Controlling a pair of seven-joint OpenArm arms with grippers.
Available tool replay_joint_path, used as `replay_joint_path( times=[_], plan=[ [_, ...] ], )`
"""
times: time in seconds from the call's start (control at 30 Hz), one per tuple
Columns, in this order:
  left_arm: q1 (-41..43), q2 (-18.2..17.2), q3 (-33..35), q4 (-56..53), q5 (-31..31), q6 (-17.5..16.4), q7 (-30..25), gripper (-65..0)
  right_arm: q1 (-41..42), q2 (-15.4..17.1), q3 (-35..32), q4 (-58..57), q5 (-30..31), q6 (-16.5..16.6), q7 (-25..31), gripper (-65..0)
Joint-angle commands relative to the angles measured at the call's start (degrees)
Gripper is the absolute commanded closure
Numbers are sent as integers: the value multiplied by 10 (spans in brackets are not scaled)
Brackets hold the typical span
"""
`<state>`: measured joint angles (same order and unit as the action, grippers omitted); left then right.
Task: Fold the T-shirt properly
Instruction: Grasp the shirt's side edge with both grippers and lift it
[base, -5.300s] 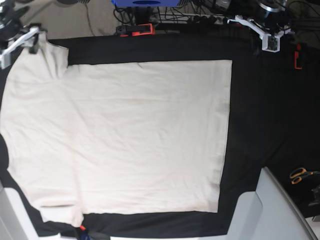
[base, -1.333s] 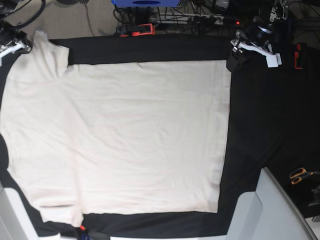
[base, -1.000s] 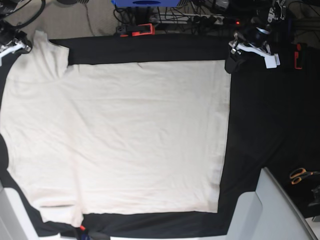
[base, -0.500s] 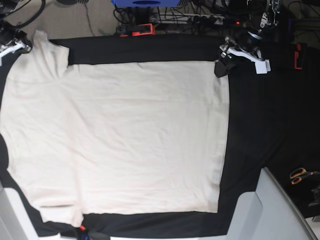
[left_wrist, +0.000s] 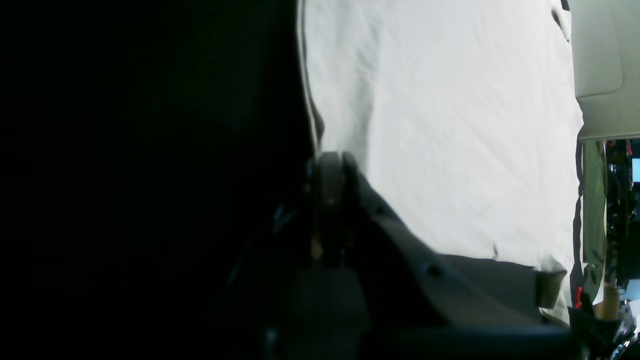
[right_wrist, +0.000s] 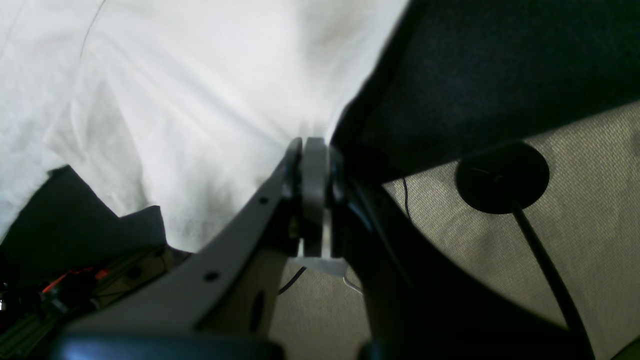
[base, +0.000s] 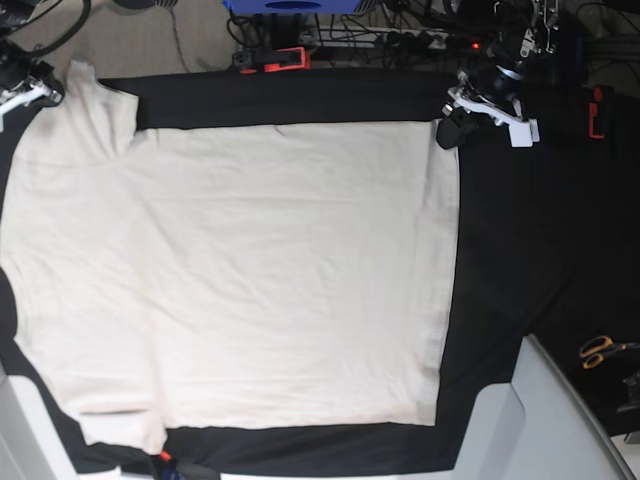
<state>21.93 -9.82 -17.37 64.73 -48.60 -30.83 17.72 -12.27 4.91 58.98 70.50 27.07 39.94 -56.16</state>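
Note:
The cream T-shirt (base: 250, 270) lies spread flat on the black cloth (base: 520, 230), sleeves toward the left. My left gripper (base: 447, 130) is at the shirt's top right hem corner. In the left wrist view its fingers (left_wrist: 330, 170) are pressed together on the T-shirt (left_wrist: 450, 125) at its edge. My right gripper (base: 30, 92) is at the top left sleeve. In the right wrist view it (right_wrist: 312, 150) is shut, with the T-shirt (right_wrist: 200, 100) bunched at its tips.
Orange-handled scissors (base: 600, 350) lie at the right edge. A pale grey curved panel (base: 545, 420) fills the bottom right corner. A red clamp (base: 272, 60) and cables sit along the far edge. A black round base (right_wrist: 501, 176) stands on the carpet beyond the cloth.
My left gripper came down and leftward onto the top right hem corner and closed on it, drawing the corner slightly inward. The right gripper came down at the sleeve and closed.

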Motion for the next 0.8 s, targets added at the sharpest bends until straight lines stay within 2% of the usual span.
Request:
replay_joint_path(
  times=[0.0, 0.27, 0.4, 0.47, 0.6, 0.7, 0.77],
  plan=[
    [6, -4, -2, 9, 0, 10, 8, 0, -3, 10, 1, 9, -1, 1, -3, -2],
    [27, -12, -2, 57, 1, 12, 8, 0, -18, 9, -2, 44, -1, 1, -3, -2],
    [45, -25, 3, 115, 1, 58, 8, 0, -42, 6, -54, 139, -1, 1, -3, -2],
    [46, -25, 4, 138, 1, 66, 8, 0, -42, 6, -67, 162, -1, 1, -6, -2],
    [43, -30, 4, 166, 1, 73, 9, 0, -28, 10, -80, 175, -1, 1, -8, -2],
    [40, -33, 4, 180, 1, 121, 9, 0, -12, 24, -80, 173, -1, 1, -10, -2],
    [23, -34, 6, 176, 1, 129, 15, 0, 4, 33, -81, 169, -1, 1, -10, -2]
  ],
)
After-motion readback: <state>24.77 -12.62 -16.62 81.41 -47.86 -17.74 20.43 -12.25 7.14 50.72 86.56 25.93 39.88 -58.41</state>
